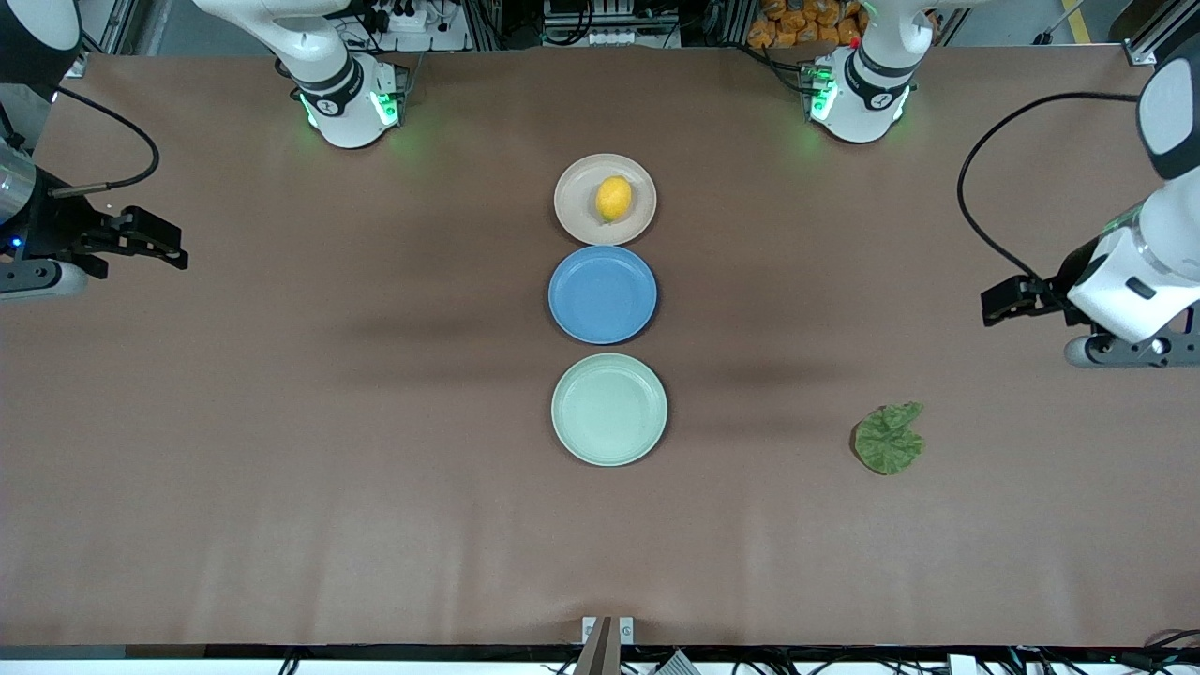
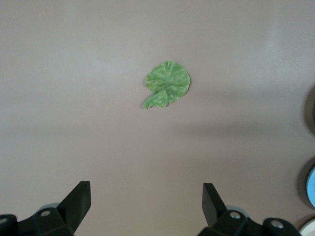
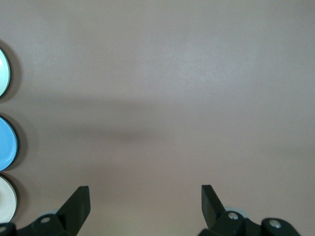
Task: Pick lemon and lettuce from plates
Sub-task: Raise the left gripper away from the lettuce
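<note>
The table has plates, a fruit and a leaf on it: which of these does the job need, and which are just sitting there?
Part of the job:
- lemon, on the cream plate
- lettuce, on the bare table, toward the left arm's end
- mint green plate, nothing on it
- left gripper and right gripper, both open, the left one moving, the right one waiting at its end of the table

Just sitting there:
- blue plate, between the other two

You have a blue plate (image 1: 602, 294) at the middle of the brown table (image 1: 281, 469); it sits empty, well in from every edge.

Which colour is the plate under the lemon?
Beige; the plate under the lemon shows best in the front view.
</note>
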`<state>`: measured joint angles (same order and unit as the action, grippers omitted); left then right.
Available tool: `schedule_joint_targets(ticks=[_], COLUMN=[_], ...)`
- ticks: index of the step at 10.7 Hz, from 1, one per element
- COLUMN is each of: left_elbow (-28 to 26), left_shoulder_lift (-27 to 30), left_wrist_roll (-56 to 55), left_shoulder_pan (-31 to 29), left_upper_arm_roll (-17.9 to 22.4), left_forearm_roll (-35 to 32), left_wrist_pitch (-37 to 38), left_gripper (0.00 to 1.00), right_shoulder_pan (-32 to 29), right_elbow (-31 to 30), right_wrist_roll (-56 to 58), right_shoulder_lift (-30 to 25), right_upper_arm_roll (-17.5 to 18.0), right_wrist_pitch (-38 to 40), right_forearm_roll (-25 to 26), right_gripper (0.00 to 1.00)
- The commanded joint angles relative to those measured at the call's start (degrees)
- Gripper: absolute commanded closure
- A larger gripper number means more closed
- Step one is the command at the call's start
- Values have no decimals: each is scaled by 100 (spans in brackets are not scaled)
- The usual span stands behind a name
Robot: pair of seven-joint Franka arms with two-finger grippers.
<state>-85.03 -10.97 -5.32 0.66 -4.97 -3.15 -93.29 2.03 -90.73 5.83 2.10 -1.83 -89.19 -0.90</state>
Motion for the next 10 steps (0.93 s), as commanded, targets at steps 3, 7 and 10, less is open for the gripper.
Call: schedule_joint_targets(ticks=[3,7,10], left_elbow=[136,127,127], left_shoulder_lift=[305,472,595], left_wrist_roll=[-549,-549,-549], left_shoulder_pan=[-22,-31,-40], left_upper_arm_roll=[-57,-4,4], left_forearm_roll=[131,113,113], left_wrist_pitch=[637,698,698], left_gripper=[0,0,0], right_shoulder_pan=[26,26,95], right_elbow=[-14,-14,-76], right_wrist_roll=[-65,-65,-99], right_shoulder_lift=[-34,-34,-34], right_upper_arm_roll=[-2,-2,-2], right_wrist_pitch=[16,16,7], right_forearm_roll=[19,10,-16], right_gripper=[0,0,0])
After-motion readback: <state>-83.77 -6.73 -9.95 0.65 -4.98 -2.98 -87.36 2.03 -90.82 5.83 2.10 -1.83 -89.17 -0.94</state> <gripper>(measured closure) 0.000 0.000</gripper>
